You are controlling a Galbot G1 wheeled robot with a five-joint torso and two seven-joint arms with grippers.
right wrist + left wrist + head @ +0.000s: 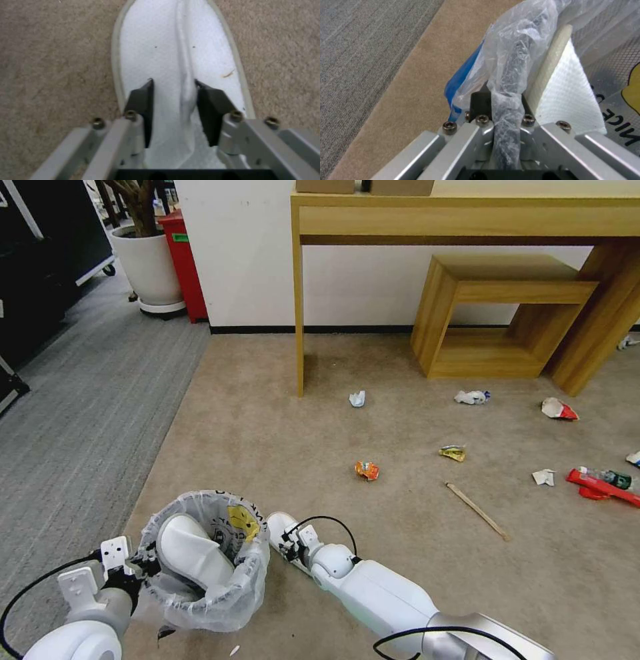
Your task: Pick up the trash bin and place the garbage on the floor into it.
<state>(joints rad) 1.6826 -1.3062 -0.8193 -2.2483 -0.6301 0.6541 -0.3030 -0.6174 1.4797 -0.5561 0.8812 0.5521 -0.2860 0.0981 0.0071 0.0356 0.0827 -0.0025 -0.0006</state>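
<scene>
Left pincer (137, 567) clamps the bagged rim of the trash bin (200, 560), low at the robot's left over the floor (280, 433), one white slipper (193, 553) inside. Beside it, right pincer (175, 100) straddles the second slipper (166, 50) on the carpet, fingers (141, 100) parted. Scattered wrappers (367, 470) farther out.

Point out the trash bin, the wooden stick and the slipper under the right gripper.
trash bin (230, 607): head view, bag-covered front rim.
wooden stick (477, 511): head view, middle of its length.
slipper (156, 50): right wrist view, white upper ahead of the fingers.
</scene>
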